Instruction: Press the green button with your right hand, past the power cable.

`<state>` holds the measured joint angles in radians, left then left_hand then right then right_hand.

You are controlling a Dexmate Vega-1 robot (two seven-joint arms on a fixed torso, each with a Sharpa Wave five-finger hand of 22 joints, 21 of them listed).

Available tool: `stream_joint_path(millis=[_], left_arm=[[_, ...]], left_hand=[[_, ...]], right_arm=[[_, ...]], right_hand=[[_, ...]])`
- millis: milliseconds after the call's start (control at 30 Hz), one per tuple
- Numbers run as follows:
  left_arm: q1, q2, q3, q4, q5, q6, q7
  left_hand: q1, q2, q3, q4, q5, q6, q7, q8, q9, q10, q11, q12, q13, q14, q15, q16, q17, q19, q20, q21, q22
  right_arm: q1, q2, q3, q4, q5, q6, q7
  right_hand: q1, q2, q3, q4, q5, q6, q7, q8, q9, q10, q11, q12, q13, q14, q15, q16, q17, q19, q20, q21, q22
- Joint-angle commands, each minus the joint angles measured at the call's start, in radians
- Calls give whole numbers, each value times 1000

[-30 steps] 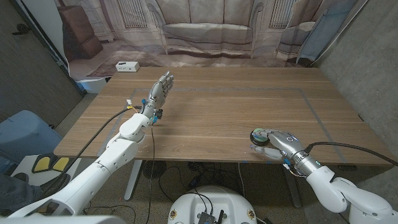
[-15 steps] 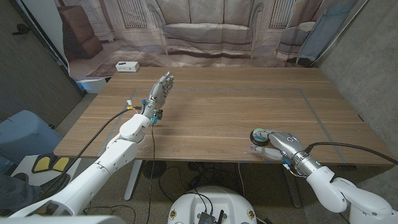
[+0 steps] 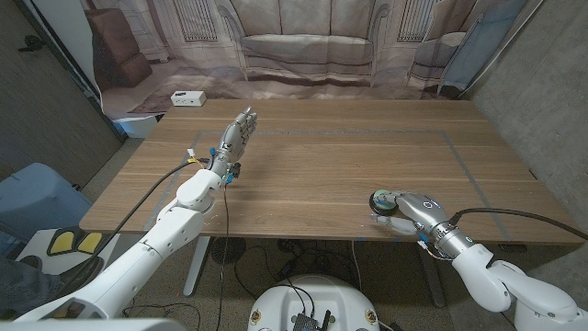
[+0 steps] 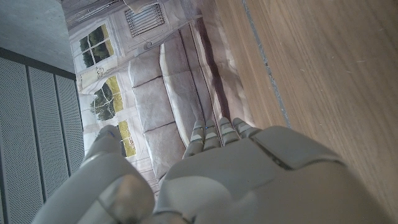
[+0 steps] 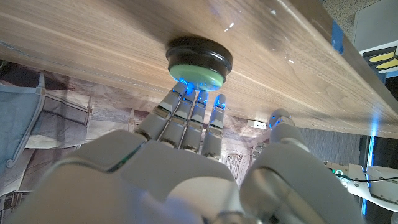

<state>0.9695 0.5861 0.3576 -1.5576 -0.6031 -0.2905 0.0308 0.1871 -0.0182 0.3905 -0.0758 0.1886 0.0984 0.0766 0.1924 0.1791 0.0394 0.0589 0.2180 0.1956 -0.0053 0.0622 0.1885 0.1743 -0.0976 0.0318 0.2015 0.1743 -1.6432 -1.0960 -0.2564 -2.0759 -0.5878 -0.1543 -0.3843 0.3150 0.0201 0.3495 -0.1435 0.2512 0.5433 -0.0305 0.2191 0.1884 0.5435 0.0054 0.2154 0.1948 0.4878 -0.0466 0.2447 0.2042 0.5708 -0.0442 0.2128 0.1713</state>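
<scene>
- While the right hand [image 3: 411, 211] hovers at the round green button on its black base [image 3: 382, 200], fingertips [image 5: 186, 93] touch its cap, gripping nothing.
- Button sits near the wooden worktop [image 3: 340, 170]'s front edge.
- Well apart from the button, left hand [image 3: 235, 135] stands fingers straight, empty.

No text, label, brand, number or sign can be read in any of the views. The small white box [image 3: 187, 98] lying on the far left corner of the wooden table [image 3: 340, 175] carries dark marks, but they are too small to make out.
</scene>
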Motion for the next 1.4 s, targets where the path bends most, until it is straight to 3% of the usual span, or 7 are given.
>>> stream_joint_path(millis=[33,633,1400], left_arm=[[8,4,-3,-5,-3,3,3],[2,-4,2,10,-6,-3,-7],[-18,-16,10,40,-12,-8,-27]], left_hand=[[3,7,-1,-6,-1,4,0,-2,2,5,-2,-2,2,5,2,-3,3,2,7,-3,5],[2,8,-3,-7,-1,6,-1,-2,2,5,-1,-2,2,5,3,-3,3,1,11,-3,5],[2,10,-5,-9,-1,7,-2,-2,2,6,-4,-2,2,5,2,-3,3,1,13,-3,5]], right_arm=[[23,-24,-39,6,18,-12,6],[10,-62,-37,-25,30,-38,-39],[-4,-62,-5,-58,14,-54,-86]], right_hand=[[6,-1,8,1,-2,11,1,4,2,7,-3,3,2,10,-16,4,0,12,2,4,2],[5,-1,9,2,-6,12,-5,0,1,5,-8,-2,2,12,-18,1,0,15,3,2,2],[5,0,12,2,-10,-11,-16,-12,2,-9,-17,-11,2,4,-16,-8,1,14,7,-3,2]])
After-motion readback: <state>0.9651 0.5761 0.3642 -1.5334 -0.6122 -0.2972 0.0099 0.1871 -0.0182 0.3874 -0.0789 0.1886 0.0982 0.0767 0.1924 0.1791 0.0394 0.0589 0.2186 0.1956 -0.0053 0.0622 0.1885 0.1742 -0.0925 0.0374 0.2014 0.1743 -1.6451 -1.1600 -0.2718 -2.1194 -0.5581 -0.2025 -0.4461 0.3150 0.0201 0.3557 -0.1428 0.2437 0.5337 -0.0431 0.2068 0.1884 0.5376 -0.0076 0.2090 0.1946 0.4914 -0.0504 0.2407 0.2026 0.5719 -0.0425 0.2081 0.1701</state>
